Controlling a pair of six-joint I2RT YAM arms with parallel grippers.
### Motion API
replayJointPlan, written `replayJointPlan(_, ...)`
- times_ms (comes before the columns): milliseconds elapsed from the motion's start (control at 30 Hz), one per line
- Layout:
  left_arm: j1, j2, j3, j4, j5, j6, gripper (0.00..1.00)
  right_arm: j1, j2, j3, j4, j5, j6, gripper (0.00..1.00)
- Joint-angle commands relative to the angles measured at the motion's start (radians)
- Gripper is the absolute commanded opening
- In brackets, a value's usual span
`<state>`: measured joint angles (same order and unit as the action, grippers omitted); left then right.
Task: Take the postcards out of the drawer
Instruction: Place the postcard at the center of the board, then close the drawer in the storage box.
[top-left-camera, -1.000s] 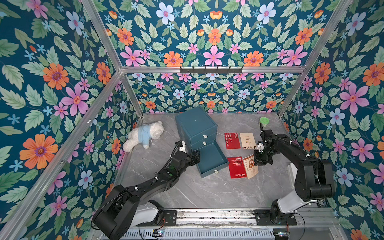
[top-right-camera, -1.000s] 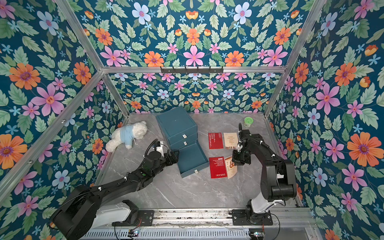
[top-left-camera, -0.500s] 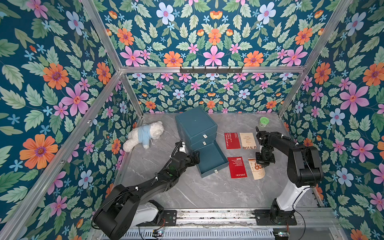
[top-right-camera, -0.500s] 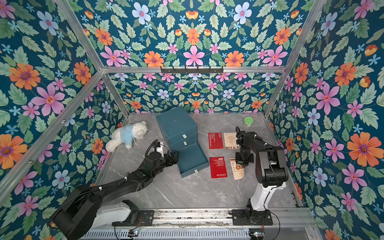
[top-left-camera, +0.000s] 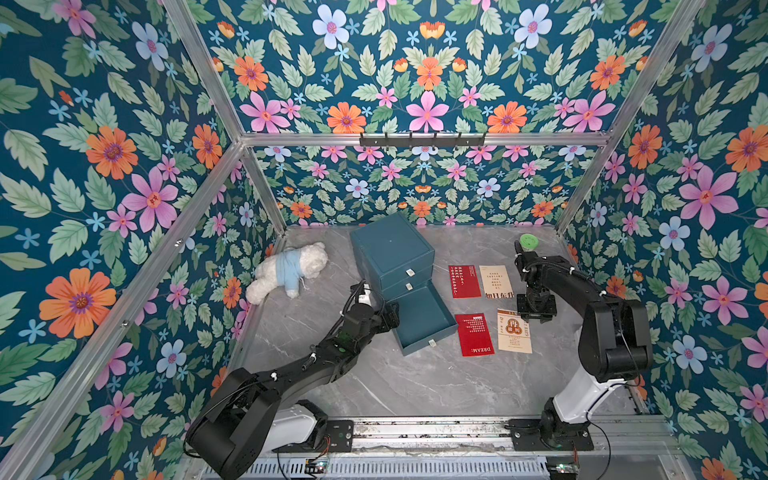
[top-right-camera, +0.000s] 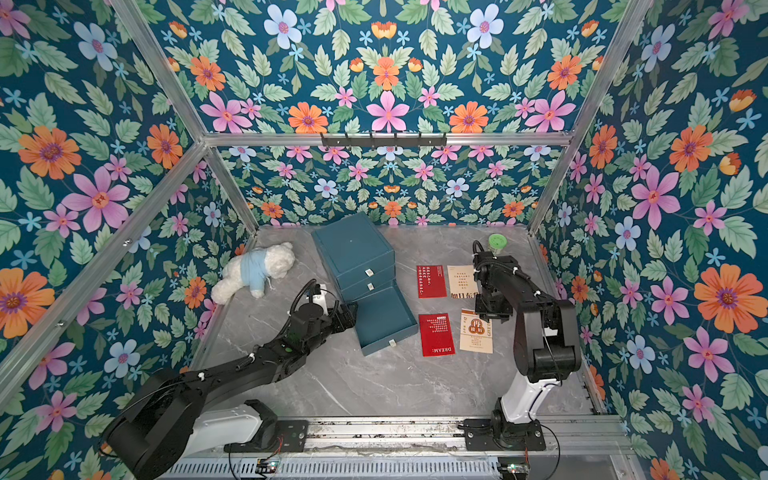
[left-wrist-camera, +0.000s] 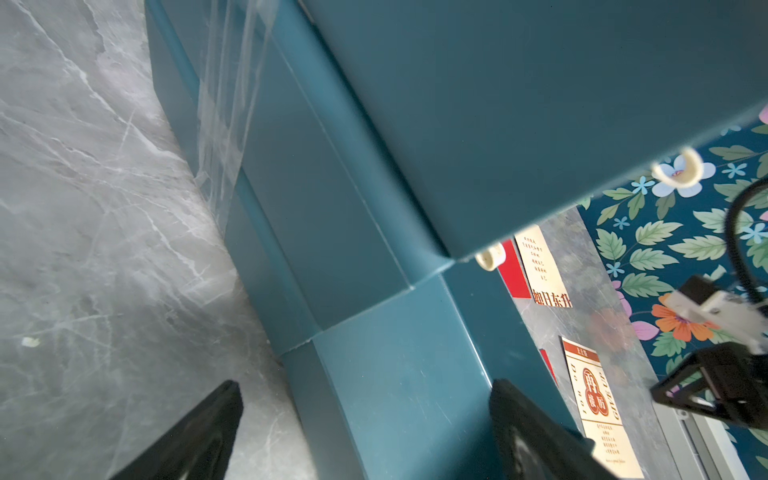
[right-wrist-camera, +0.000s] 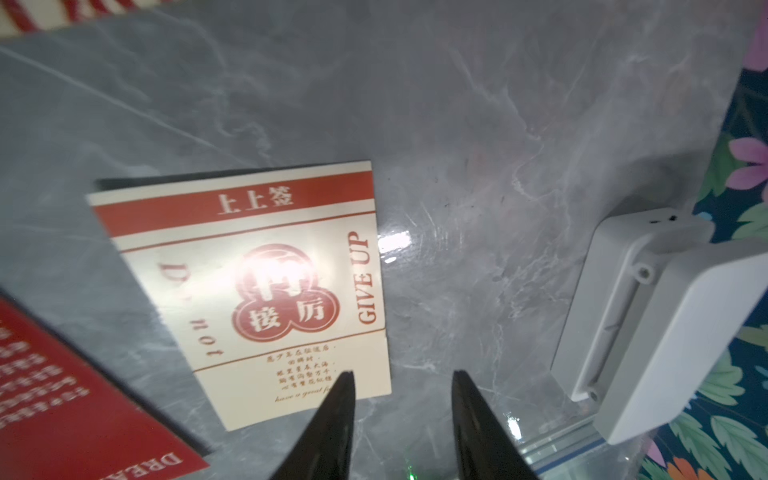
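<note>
Several postcards lie flat on the grey table to the right of the open drawer (top-left-camera: 424, 318): a red postcard (top-left-camera: 464, 281) and a cream postcard (top-left-camera: 496, 281) further back, a second red postcard (top-left-camera: 474, 334) and a second cream postcard (top-left-camera: 514, 331) nearer. The drawer's inside shows only its teal floor. My right gripper (top-left-camera: 536, 309) hovers by the nearer cream postcard's (right-wrist-camera: 266, 286) right edge, open (right-wrist-camera: 403, 374), nothing between its fingers. My left gripper (top-left-camera: 388, 318) is open at the drawer's left side, its fingers straddling the drawer's wall (left-wrist-camera: 395, 374) without gripping (left-wrist-camera: 365, 386).
The teal drawer cabinet (top-left-camera: 392, 249) stands at the back centre. A white teddy bear (top-left-camera: 291, 270) lies at the back left. A green-lidded jar (top-left-camera: 528, 241) stands in the back right corner. A white box (right-wrist-camera: 648, 307) sits at the table's right edge near my right gripper.
My right gripper has opened and let go of the nearer cream postcard, which moved right off the red one and now lies flat beside it. The left arm has not moved.
</note>
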<state>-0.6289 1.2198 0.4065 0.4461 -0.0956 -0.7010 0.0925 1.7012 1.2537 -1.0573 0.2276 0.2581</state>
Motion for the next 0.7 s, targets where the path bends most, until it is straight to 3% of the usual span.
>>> replayJointPlan(0,0.002,-0.016,0.005,-0.028,-0.037,0.003,0.96,0.054,-0.065,0.009,-0.006,-0.048,0.005,0.44)
replayJointPlan(200,0.003,-0.077,0.007,-0.082,-0.057,0.000,0.96,0.172,-0.210,-0.053,0.090,-0.226,0.057,0.46)
replayJointPlan(367,0.005,-0.123,-0.008,-0.125,-0.089,-0.003,0.96,0.270,-0.363,-0.235,0.277,-0.448,0.147,0.48)
replayJointPlan(667,0.019,-0.146,-0.019,-0.121,-0.115,-0.052,0.98,0.449,-0.504,-0.584,0.842,-0.677,0.398,0.49)
